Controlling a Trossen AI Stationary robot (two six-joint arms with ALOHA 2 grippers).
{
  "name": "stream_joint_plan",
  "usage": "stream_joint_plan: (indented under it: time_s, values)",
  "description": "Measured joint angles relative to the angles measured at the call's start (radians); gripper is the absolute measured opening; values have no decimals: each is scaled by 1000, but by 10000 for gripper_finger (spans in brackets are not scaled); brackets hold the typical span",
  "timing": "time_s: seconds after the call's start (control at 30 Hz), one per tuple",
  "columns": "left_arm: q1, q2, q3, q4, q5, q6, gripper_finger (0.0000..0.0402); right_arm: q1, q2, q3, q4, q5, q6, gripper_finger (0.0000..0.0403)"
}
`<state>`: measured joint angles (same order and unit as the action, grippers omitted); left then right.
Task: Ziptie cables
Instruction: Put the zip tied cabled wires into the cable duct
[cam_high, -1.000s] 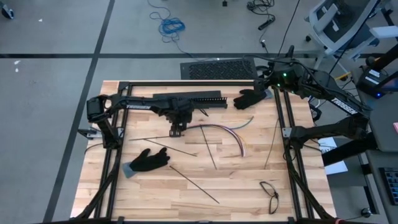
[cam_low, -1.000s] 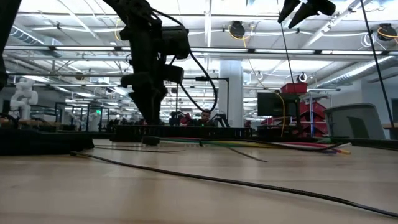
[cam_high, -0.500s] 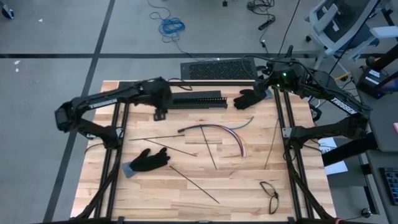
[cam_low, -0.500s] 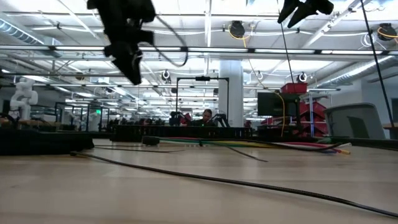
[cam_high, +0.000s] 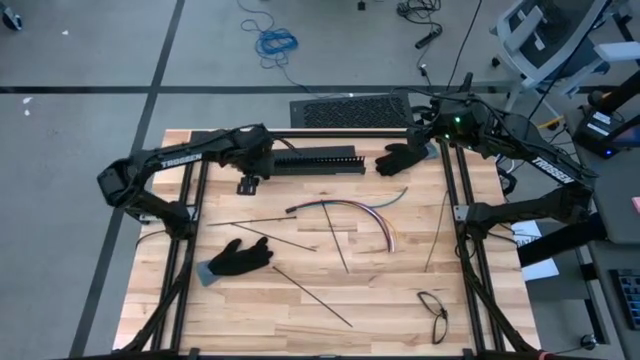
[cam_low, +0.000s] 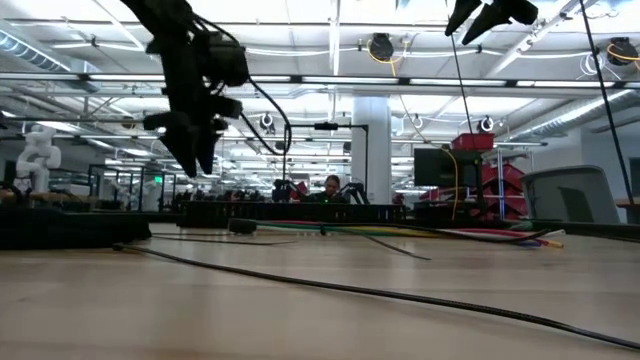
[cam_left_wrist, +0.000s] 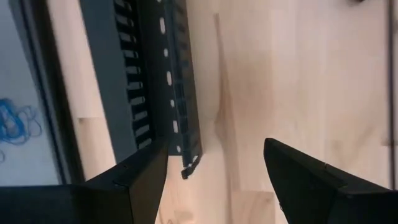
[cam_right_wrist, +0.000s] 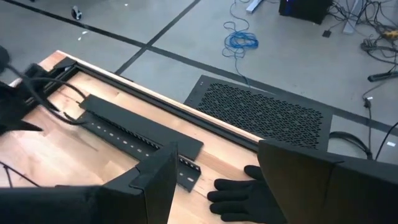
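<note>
Cables (cam_high: 350, 208) lie loose in an arc mid-bench (cam_high: 300, 320), with a zip tie already looped round them. My left tool (cam_high: 247, 184) hangs released over the slotted bar's (cam_high: 315, 160) left end; my right tool (cam_right_wrist: 214, 186) waits released at the far right corner.

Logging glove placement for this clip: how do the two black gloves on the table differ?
The far glove lies at the table's back edge beside the slotted bar, under the right arm. The near glove lies at the front left, among the zip ties, and has a grey cuff. Both are black and lie flat, untouched.
</note>
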<state>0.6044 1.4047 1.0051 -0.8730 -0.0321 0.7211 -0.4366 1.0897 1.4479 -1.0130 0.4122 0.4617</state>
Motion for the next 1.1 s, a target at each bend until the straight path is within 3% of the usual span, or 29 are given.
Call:
stream_joint_plan:
  time_s: [0.77,0.87,1.03,1.1]
  values:
    - [102,313,0,135,47,49,256,0,0,0,68,-17,24,217]
    - [95,332,0,144,16,50,213,0,0,0,67,-23,24,217]
    - [82,337,1,169,41,19,32,0,0,0,67,-27,29,217]
    - [71,337,1,179,44,-19,14,0,0,0,68,-47,30,217]
